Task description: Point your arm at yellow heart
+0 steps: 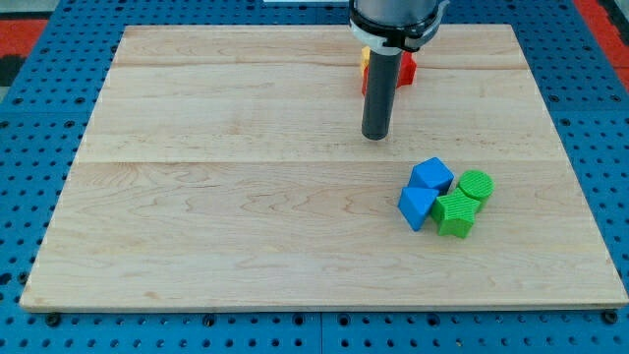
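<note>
nearest the view's bottom, on the right half of the wooden board [246, 226], sits a tight cluster of four blocks. the green star-like block [455, 213] is lowest, touching a blue block [417, 207] on its left. just above them, a blue cube [431, 176] sits beside a green cylinder [476, 185], which is the rightmost of the group. all four press against one another.

further up the board, my tip [374, 136] rests on the bare wood, above and to the left of the cluster, apart from it and touching no block. there is no pincer here at all, only the straight dark rod, so nothing is held and nothing opens or closes.

farthest away, near the view's top edge of the board, a red block [405, 69] shows mostly to the right of the rod, its shape hidden. a small bit of yellow block [364, 56] peeks out at the rod's left edge, touching the red one; this looks to be the yellow heart, though its shape cannot be made out. my tip lies below these two, with a stretch of board between.

around the board runs a blue pegboard table [39, 128].
</note>
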